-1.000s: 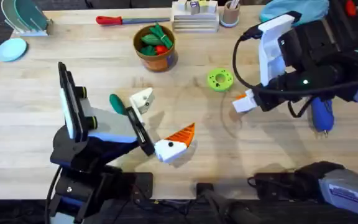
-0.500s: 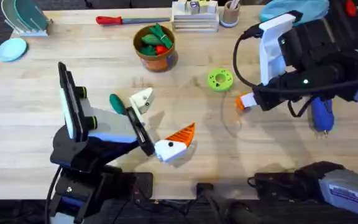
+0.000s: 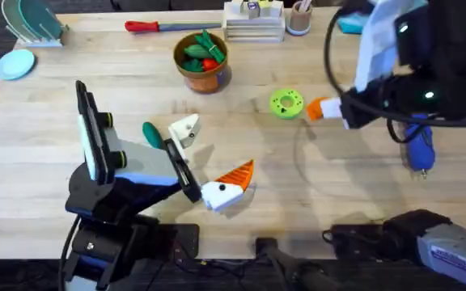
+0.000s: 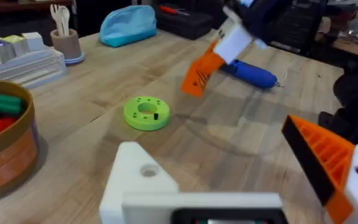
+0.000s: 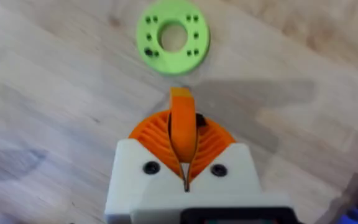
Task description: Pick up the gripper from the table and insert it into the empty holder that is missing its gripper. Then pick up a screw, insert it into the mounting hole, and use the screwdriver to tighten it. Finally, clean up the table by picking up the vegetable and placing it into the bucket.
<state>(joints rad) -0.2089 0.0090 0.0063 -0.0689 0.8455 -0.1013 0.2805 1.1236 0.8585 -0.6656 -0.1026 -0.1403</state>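
My right gripper [image 3: 324,109] is shut on the small orange gripper wedge [image 5: 181,115], held above the table just right of the lime-green disc [image 3: 286,103]. The wedge stands on edge between the two orange ribbed pads [image 5: 151,134]. My left gripper [image 3: 214,151] stands open; one finger is the bare white holder [image 3: 184,129] with a mounting hole [image 4: 148,169], the other carries an orange pad [image 4: 319,158]. The dark green vegetable [image 3: 152,134] lies beside the holder. The bucket [image 3: 202,61] with toy vegetables sits at the back. The blue screwdriver [image 3: 417,147] lies under the right arm.
A red-handled tool [image 3: 146,26], a white stack [image 3: 253,23] and a beige cup [image 3: 300,18] line the far edge. A blue pouch [image 4: 128,25] lies at the back right. Bare wood shows between the two grippers.
The right gripper has risen and moved toward the far edge with the orange wedge, ending beside the lime-green disc. The left arm has not moved.
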